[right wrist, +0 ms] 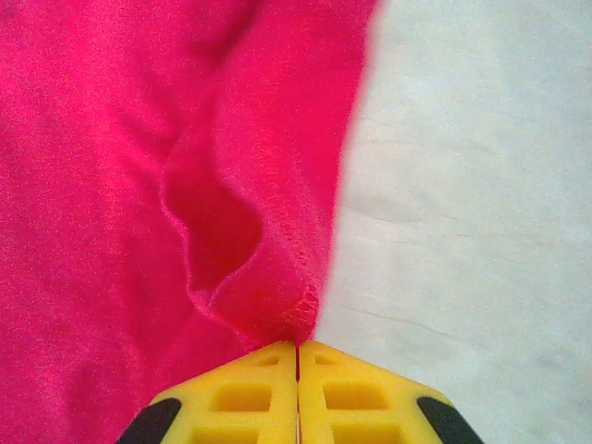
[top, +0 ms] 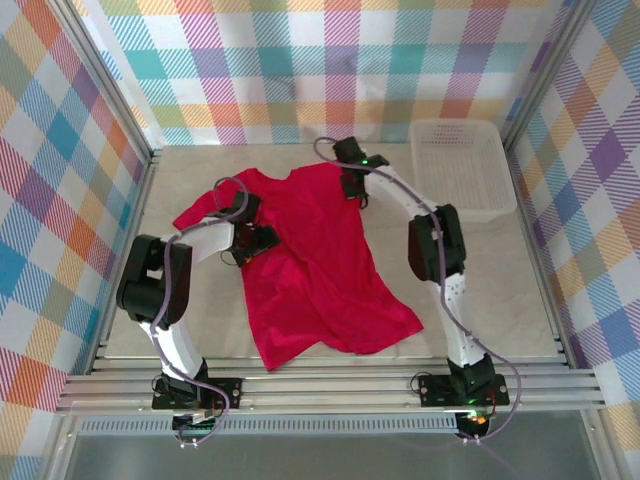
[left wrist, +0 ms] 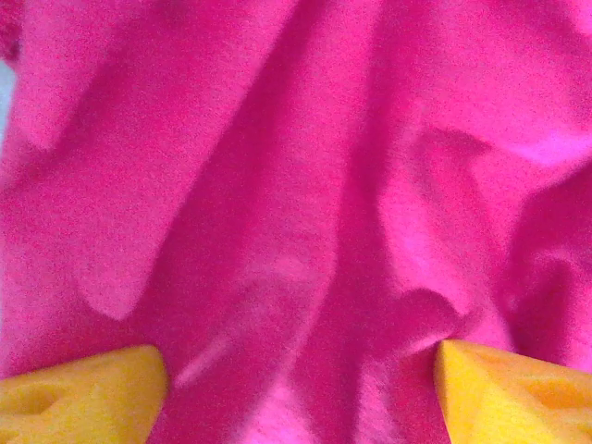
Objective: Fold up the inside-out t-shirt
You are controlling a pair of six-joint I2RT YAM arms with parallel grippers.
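Observation:
The crimson inside-out t-shirt [top: 320, 260] lies spread and wrinkled on the pale table, collar toward the back and hem toward the front. My left gripper [top: 258, 240] rests over its left side, below the left sleeve. In the left wrist view its yellow fingers [left wrist: 83, 388] stand wide apart with creased fabric [left wrist: 305, 185] between them, so the left gripper [left wrist: 301, 393] is open. My right gripper [top: 353, 190] sits at the shirt's upper right edge. Up close, the right gripper [right wrist: 298, 350] is shut, pinching a stitched edge of the shirt [right wrist: 277, 296].
A white plastic mesh basket [top: 462, 165] stands at the back right, beside the right arm's elbow. Bare pale table [right wrist: 481, 185] lies to the right of the pinched edge. Checked walls enclose the table on three sides.

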